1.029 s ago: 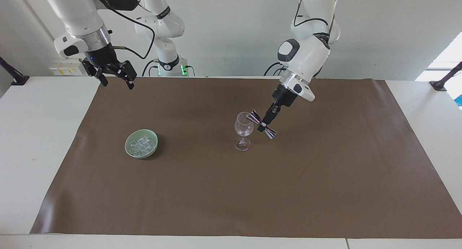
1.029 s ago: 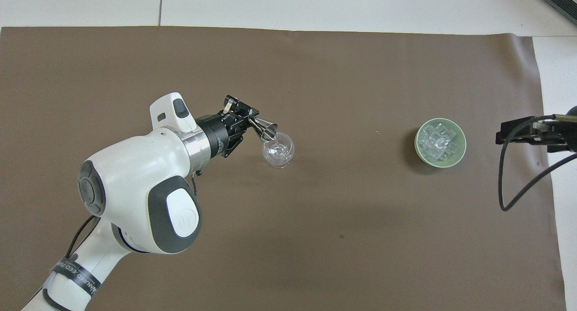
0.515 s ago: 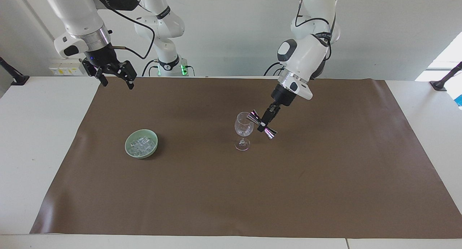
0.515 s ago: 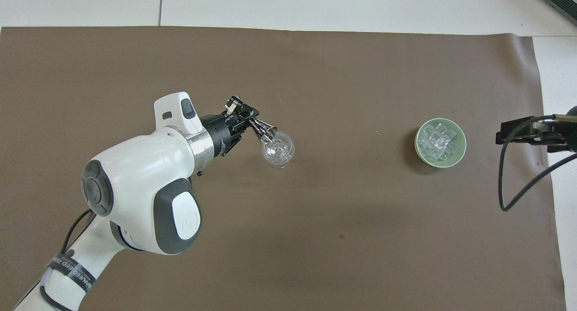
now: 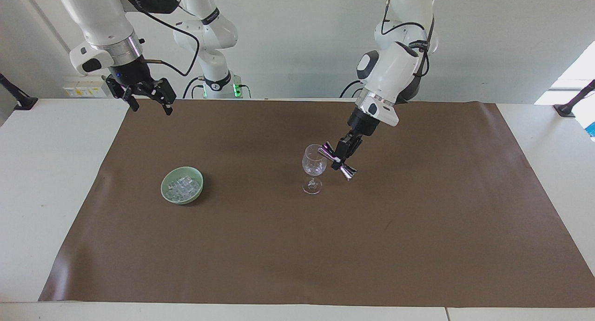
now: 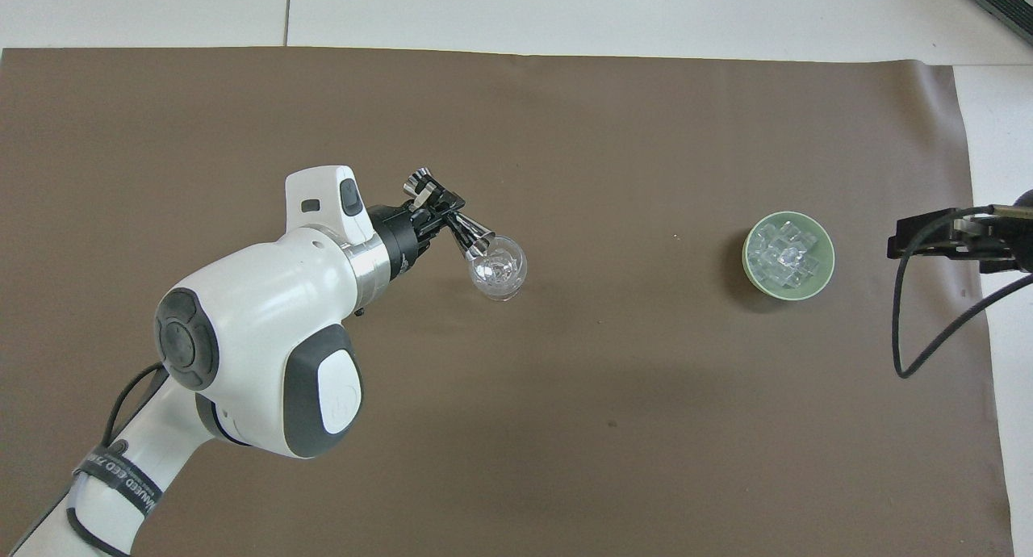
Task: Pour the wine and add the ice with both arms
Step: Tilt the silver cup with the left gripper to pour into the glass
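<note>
Left gripper (image 5: 342, 156) clamped on the waist of a shiny double-cone jigger (image 5: 338, 161), which lies tilted, one cone mouth at the rim of the wine glass (image 5: 314, 168), the other cone pointing down and away toward the left arm's end of the table. From overhead the jigger (image 6: 457, 219) meets the glass (image 6: 498, 268) at its rim; whether metal touches glass, cannot tell.

Wine glass stands upright on the brown mat (image 5: 418, 246), roughly mid-mat, a little toward the edge nearest the robots. Clear glinting bits show in its bowl (liquid or ice, cannot tell which).

Ice (image 5: 182, 187): a heap of clear cubes in a pale green bowl (image 5: 166, 183), on the mat toward the right arm's end, well apart from the glass. Overhead view shows the cubes (image 6: 784, 258) filling most of the bowl (image 6: 823, 281).

Right gripper (image 5: 147, 102) hangs in the air with fingers spread wide, holding nothing, over the mat's side edge, beside the bowl; this arm waits. In the overhead view only its black tips (image 6: 928, 238) show, at the mat's edge beside the bowl.

White tabletop (image 5: 51, 181) shows around the mat.
</note>
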You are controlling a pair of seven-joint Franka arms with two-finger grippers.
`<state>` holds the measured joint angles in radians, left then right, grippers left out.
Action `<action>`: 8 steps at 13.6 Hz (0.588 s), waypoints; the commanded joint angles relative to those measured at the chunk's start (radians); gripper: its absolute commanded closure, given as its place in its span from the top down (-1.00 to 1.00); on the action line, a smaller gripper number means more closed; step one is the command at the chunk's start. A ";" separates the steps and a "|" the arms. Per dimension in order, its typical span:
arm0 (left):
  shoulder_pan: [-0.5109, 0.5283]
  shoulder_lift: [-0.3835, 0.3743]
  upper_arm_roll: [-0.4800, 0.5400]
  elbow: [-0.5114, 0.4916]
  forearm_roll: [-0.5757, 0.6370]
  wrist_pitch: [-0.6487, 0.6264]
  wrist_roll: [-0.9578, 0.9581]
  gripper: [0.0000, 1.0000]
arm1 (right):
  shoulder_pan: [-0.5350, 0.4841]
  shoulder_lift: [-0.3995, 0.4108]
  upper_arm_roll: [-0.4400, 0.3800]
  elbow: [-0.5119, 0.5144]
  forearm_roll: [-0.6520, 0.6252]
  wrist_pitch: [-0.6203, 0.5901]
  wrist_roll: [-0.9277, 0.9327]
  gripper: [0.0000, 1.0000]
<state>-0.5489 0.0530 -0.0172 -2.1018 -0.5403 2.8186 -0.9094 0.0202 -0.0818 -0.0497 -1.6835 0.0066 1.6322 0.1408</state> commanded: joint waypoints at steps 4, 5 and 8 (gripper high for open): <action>-0.020 0.004 0.014 0.009 0.065 0.032 0.000 -1.00 | -0.008 -0.016 0.007 -0.016 -0.005 -0.002 -0.023 1.00; -0.020 0.005 0.014 0.009 0.066 0.045 0.000 -1.00 | -0.008 -0.018 0.007 -0.016 -0.005 -0.002 -0.023 1.00; -0.028 0.018 0.014 0.016 0.066 0.103 0.000 -1.00 | -0.008 -0.018 0.007 -0.016 -0.005 -0.002 -0.023 1.00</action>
<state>-0.5514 0.0551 -0.0174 -2.0981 -0.4905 2.8674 -0.9089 0.0202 -0.0818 -0.0497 -1.6835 0.0066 1.6322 0.1408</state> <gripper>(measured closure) 0.780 0.000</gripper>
